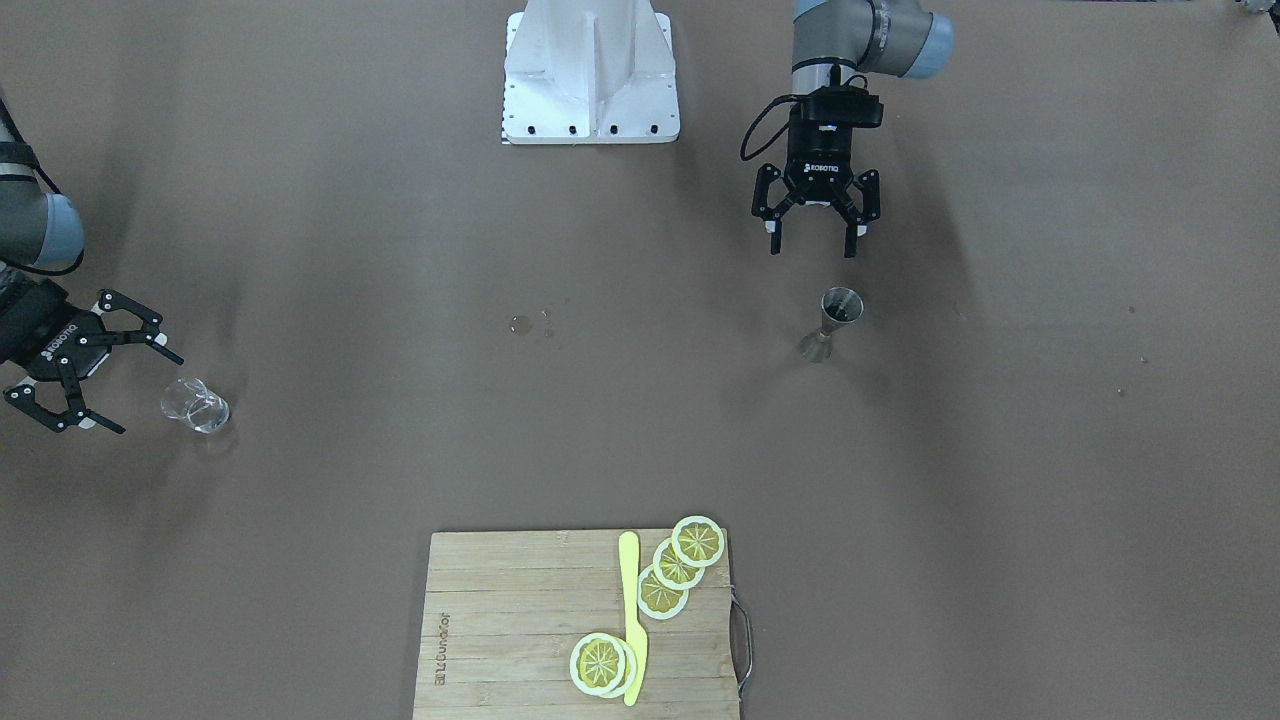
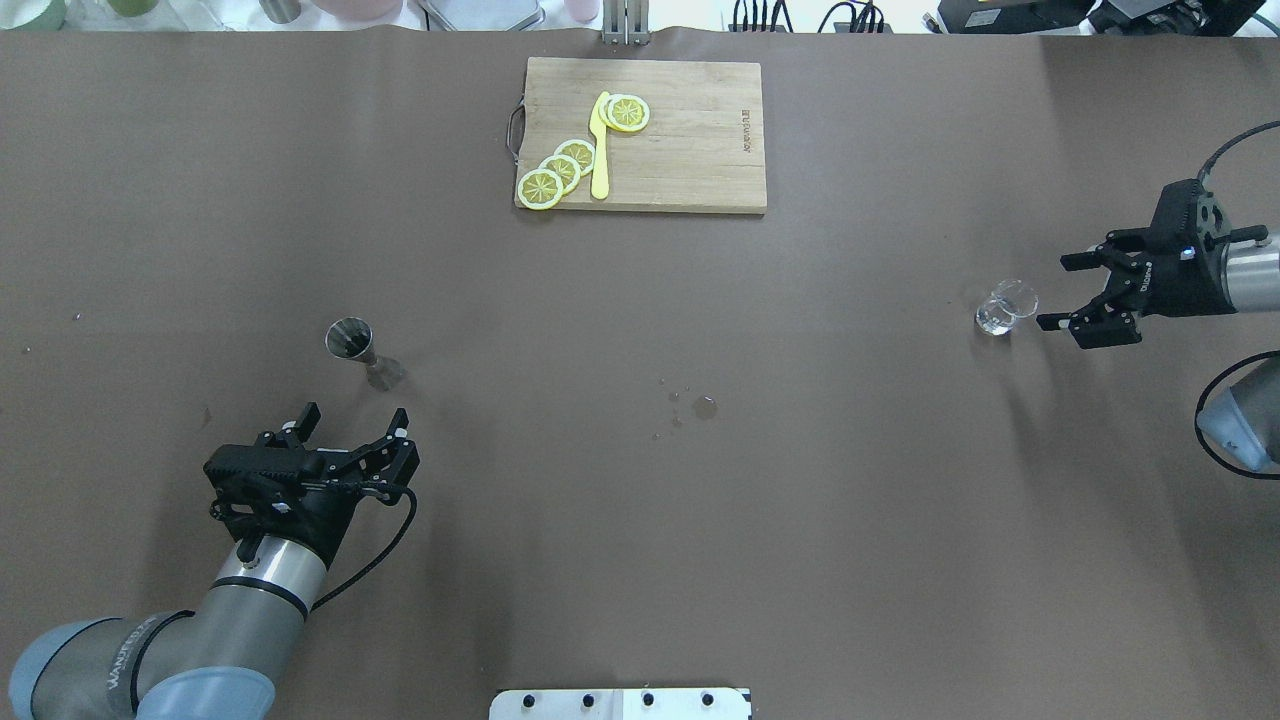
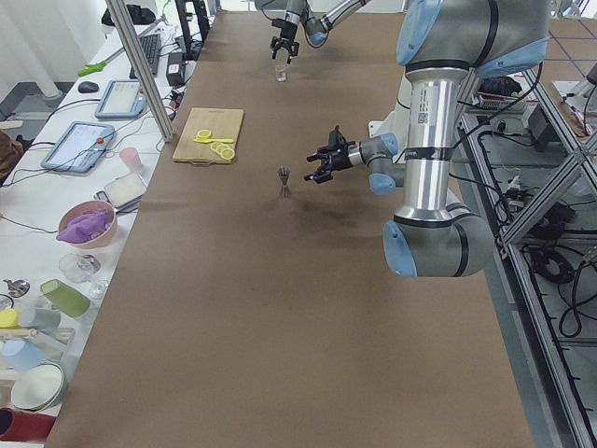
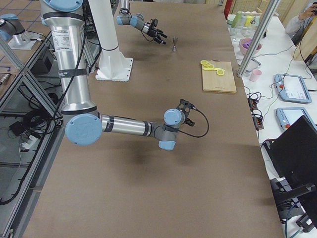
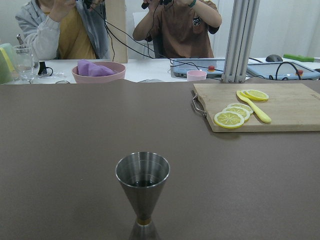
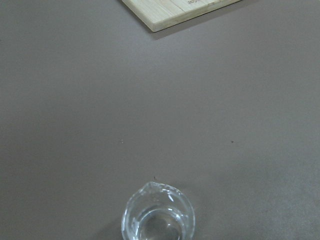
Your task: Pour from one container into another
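Note:
A steel jigger (image 1: 835,320) (image 2: 350,345) stands upright on the brown table, and the left wrist view shows dark liquid inside the jigger (image 5: 142,187). My left gripper (image 1: 812,248) (image 2: 355,415) hangs open a short way behind it, holding nothing. Far off at the table's other end sits a small clear glass (image 1: 197,405) (image 2: 1000,310), seen from above in the right wrist view as the glass (image 6: 157,217). My right gripper (image 1: 147,394) (image 2: 1053,293) is open right beside the glass, its fingers apart from it and empty.
A wooden cutting board (image 2: 690,140) with lemon slices (image 2: 560,170) and a yellow knife (image 2: 600,150) lies at the far middle edge. Water drops (image 2: 700,405) dot the table centre. The white robot base (image 1: 590,80) stands at the near edge. Two people (image 5: 175,25) sit beyond the table.

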`<state>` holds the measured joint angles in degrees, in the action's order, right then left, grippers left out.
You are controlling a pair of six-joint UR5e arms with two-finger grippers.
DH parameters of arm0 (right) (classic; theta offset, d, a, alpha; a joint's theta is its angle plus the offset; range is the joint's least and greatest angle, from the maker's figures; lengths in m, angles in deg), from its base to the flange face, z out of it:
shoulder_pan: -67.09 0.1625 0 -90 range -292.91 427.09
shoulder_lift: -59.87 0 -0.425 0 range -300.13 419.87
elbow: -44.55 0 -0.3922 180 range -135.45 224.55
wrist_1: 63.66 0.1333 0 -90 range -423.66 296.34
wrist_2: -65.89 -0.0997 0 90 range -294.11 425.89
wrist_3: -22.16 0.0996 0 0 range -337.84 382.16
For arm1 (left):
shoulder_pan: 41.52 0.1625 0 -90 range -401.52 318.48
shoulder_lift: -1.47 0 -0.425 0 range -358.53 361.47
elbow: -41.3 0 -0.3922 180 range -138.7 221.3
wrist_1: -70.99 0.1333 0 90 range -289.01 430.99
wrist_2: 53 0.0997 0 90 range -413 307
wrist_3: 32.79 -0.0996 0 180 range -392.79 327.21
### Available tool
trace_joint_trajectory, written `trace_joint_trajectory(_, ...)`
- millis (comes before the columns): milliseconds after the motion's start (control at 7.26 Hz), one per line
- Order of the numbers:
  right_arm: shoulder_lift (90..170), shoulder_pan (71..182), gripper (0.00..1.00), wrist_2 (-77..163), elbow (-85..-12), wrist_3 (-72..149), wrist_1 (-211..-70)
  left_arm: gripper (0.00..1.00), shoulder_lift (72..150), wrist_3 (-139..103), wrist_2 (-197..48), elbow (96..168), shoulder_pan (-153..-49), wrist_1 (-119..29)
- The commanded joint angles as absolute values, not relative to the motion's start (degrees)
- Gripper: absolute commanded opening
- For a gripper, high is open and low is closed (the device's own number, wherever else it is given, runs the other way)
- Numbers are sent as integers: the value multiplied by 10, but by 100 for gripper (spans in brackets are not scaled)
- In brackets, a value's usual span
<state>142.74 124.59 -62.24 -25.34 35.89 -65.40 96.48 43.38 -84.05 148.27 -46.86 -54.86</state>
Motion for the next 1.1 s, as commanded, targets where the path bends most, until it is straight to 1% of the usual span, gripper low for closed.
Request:
trace_joint_trajectory(0, 1418, 1226, 99, -595, -234, 360, -632, 98, 982, 433, -823, 1452, -480, -549)
trace_joint_trajectory(275, 1415, 1221, 99, -591, -223, 359, -625, 98, 988, 434, -804, 1428, -491, -551)
trace_joint_trajectory(551, 1395, 1219, 99, -582, -207, 360, -625, 98, 1008, 438, -787, 1396, -502, -552)
trace_joint_trajectory(964, 1394, 1215, 98, -573, -207, 360, -624, 98, 1024, 468, -788, 1367, -506, -550)
